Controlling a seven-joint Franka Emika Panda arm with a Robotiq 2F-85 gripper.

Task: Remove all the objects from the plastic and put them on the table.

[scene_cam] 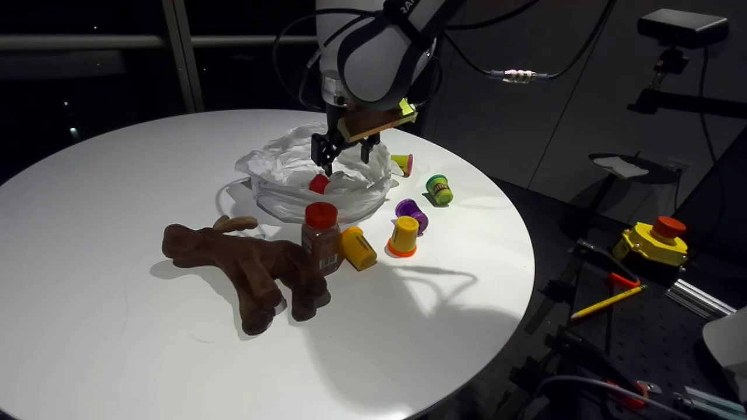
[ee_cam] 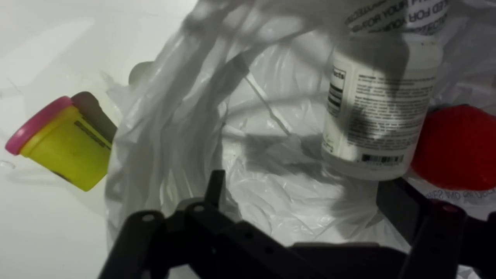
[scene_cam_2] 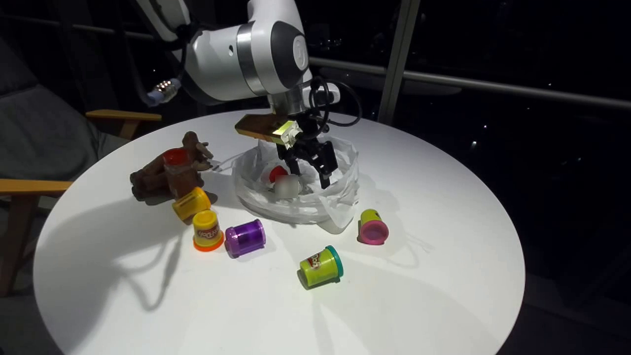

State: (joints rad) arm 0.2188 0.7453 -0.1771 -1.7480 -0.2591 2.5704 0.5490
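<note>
I find tool (ee_cam: 302,186) jaws apart over plastic bag (scene_cam_2: 268,206); white btl. (ee_cam: 383,112) & red obj. (ee_cam: 461,149) inside it. On table (scene_cam: 117,175), outside bag: 5 tubs (scene_cam_2: 320,267), red-lidded jar (scene_cam: 321,245), brown plush toy (scene_cam: 233,251).

Labelled wht btl (ee_cam: 381,104) beside red obj (ee_cam: 461,149), both w/in crumpled plastic bag (ee_cam: 166,151).

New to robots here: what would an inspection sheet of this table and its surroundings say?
Surface: round white table, shadows across it.
Job's things: plastic bag open; white bottle and red item inside; more may be hidden.
Clutter: outside the bag, brown plush toy, red-lidded jar, purple tub, green tub, pink-lidded tub, tipped yellow tub, standing yellow tub.
Fingers: apart, holding nothing.
Cables: cable with silvery connector hangs in midair.
Surroundings: yellow box with red button; pencil; chair.
</note>
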